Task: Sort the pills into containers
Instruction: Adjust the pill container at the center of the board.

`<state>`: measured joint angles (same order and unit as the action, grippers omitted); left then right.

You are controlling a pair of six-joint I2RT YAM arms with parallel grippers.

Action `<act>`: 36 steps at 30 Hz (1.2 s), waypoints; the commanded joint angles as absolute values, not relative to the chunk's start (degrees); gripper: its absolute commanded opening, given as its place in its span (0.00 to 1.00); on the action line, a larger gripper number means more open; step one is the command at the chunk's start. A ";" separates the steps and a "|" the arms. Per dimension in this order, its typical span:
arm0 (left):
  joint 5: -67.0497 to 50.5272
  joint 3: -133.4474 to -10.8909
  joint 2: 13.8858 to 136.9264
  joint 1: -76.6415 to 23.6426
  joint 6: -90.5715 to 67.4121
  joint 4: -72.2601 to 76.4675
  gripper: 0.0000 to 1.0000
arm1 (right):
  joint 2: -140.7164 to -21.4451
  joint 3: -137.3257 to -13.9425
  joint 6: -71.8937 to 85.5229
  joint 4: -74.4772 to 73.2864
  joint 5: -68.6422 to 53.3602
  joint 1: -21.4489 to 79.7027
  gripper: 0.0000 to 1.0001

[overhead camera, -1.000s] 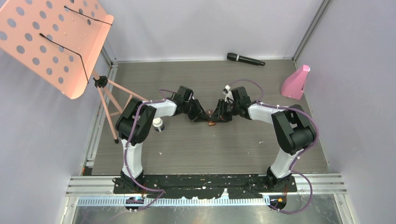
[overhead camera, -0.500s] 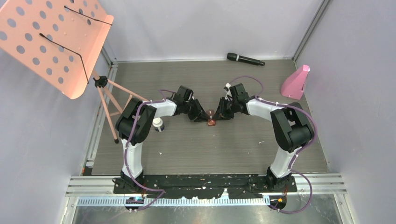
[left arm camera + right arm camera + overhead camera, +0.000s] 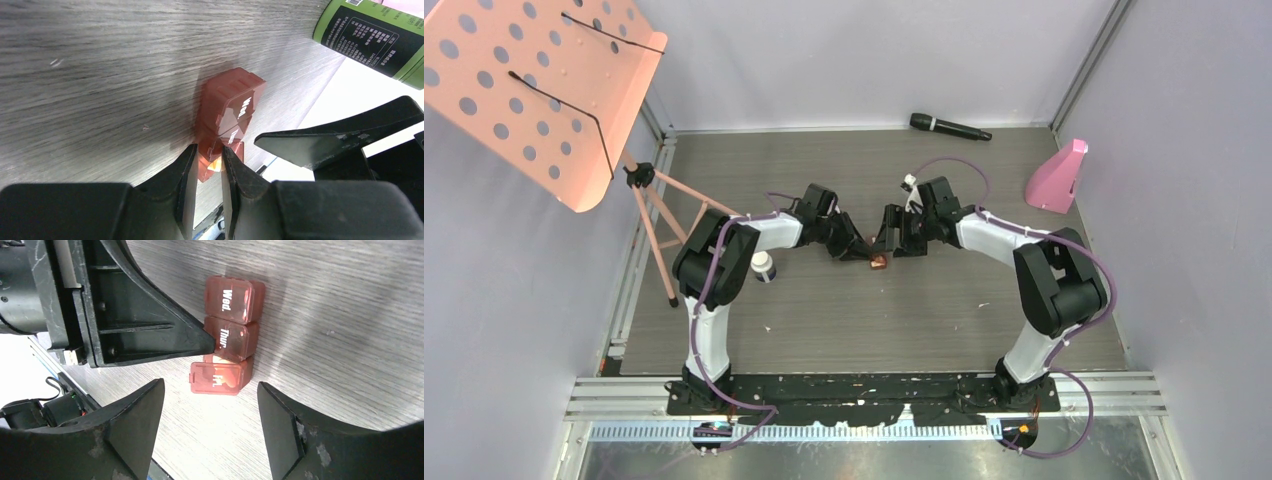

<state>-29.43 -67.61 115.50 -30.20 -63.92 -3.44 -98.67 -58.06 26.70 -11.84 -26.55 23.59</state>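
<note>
A translucent red-brown pill case (image 3: 229, 340) lies flat on the grey wood-grain table (image 3: 824, 320) midway between two robot arms, its three compartments marked "Wed.", "Thur." and "Fri." in white. The left gripper (image 3: 207, 156) has its fingers (image 3: 186, 186) drawn close together, pinching the middle "Thur." compartment of the case, where the plastic glows orange between the pads. Seen from the right wrist, the "Wed." and "Thur." lids sit flush, and what they hold cannot be made out; the "Fri." lid (image 3: 216, 378) sits out of line with its neighbours, with a pale shape showing at its edge that may be a pill, though it is too indistinct to say. The right gripper (image 3: 210, 385) hangs just above the "Fri." end of the case, its fingers (image 3: 137, 422) spread wide on either side and touching nothing. A green bottle with a black printed panel (image 3: 377, 37) lies near the case at the edge of the left wrist's view, its contents hidden. In the overhead view, a small white bottle with a dark band (image 3: 763, 267) stands upright beside the left arm's elbow, well apart from the case (image 3: 878, 262). A black microphone (image 3: 949, 127) lies by the far wall, a pink perforated music stand (image 3: 534, 90) fills the upper left corner, and a pink wedge-shaped object (image 3: 1057, 178) sits at the right.
</note>
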 commanded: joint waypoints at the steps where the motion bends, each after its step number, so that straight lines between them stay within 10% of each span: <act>1: -26.85 -68.44 117.60 -29.84 -64.12 -5.11 0.24 | -97.25 -59.84 22.52 -12.39 -25.58 24.89 0.76; 15: -26.68 -68.30 117.51 -29.80 -64.60 -5.14 0.25 | -99.50 -65.15 16.24 -20.94 -2.66 31.87 0.76; 36: -24.97 -69.69 117.76 -29.42 -62.08 -8.32 0.25 | -95.71 -66.61 17.47 -22.45 9.58 31.99 0.50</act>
<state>-28.10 -68.71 116.68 -29.87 -64.07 -4.69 -99.24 -64.18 17.72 -22.46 5.37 32.29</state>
